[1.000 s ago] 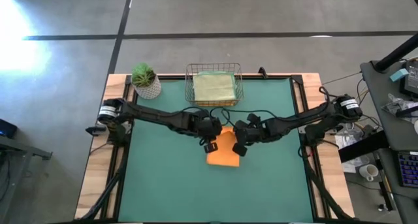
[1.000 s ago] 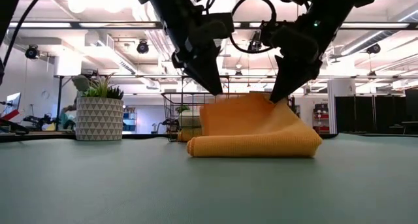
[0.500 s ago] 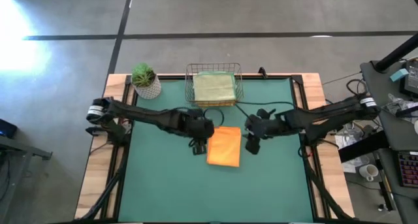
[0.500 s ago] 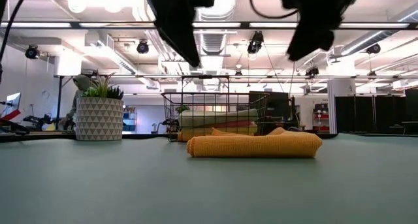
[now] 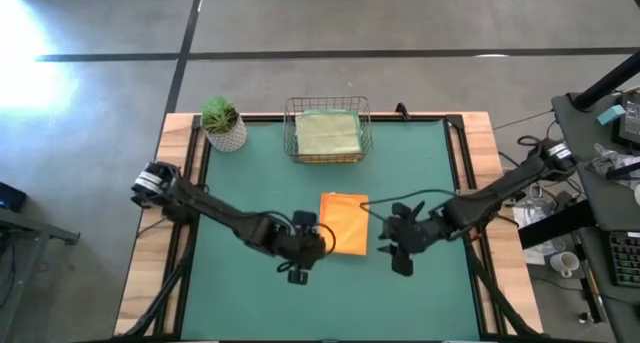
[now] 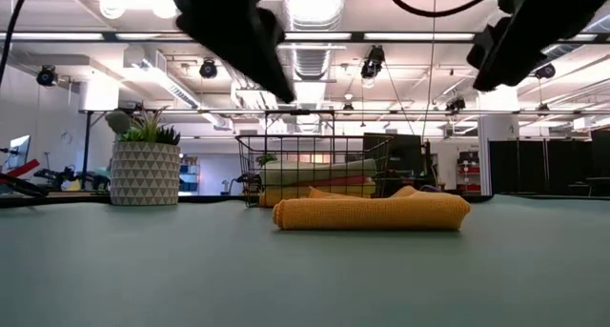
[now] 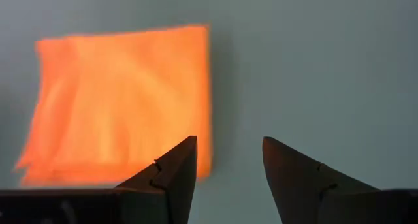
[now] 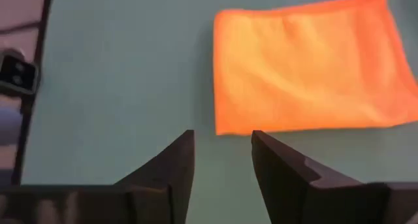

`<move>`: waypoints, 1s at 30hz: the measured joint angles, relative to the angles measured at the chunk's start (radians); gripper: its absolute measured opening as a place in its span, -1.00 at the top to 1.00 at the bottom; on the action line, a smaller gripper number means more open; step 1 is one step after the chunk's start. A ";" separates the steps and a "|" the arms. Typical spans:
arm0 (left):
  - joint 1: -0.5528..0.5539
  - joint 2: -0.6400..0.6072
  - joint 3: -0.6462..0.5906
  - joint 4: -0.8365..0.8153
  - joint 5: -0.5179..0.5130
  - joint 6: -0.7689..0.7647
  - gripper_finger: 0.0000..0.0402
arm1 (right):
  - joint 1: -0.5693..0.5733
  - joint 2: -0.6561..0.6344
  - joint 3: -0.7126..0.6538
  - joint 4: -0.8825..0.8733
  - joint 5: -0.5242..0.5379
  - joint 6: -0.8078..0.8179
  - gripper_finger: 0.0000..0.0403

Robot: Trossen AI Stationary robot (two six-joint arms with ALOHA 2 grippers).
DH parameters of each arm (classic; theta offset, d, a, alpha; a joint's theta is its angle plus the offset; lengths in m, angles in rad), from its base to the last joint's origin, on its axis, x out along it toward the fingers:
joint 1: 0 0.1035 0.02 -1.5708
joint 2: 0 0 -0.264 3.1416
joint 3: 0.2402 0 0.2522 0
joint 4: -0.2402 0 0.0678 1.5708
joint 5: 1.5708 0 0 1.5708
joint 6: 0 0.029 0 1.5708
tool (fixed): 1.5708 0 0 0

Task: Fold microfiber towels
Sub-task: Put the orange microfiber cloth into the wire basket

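A folded orange towel (image 5: 344,223) lies flat mid-table on the green mat (image 5: 240,183), nothing on it — the left gripper (image 5: 298,270) and right gripper (image 5: 400,261) hang just off its near corners, both with fingers spread and empty. Behind it, at the table's far edge, a wire mesh basket (image 5: 291,133) holds a pale sage green towel (image 5: 328,134) atop other folded cloths, with a small potted plant (image 5: 222,123) standing beside the basket.

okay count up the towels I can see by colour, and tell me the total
Orange towel, folded on the green mat: 1
Pale green towel, on top in the wire basket: 1
Red-orange and yellow towels lower in the basket stack, edges showing in the low view: 2
Total visible: 4
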 joint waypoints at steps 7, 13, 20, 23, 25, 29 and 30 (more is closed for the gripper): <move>-0.006 0.083 -0.005 0.069 0.021 0.029 0.21 | 0.010 0.143 0.008 0.093 0.000 -0.102 0.05; 0.000 0.149 0.004 0.103 -0.002 0.028 0.21 | 0.015 0.284 0.070 0.125 0.000 -0.266 -0.05; 0.017 0.190 -0.001 0.104 -0.051 0.027 0.21 | 0.006 0.434 0.142 0.145 0.025 -0.367 -0.04; 0.031 0.205 0.002 0.111 -0.055 0.032 0.21 | 0.001 0.477 0.162 0.136 0.030 -0.364 -0.04; 0.043 0.225 0.001 0.112 -0.055 0.034 0.21 | -0.001 0.502 0.171 0.112 0.055 -0.341 -0.04; 0.069 0.246 -0.001 0.110 -0.034 0.035 0.21 | -0.010 0.531 0.182 0.073 0.101 -0.308 -0.04; 0.074 0.251 0.002 0.123 -0.026 0.035 0.21 | -0.010 0.532 0.182 0.062 0.103 -0.298 -0.04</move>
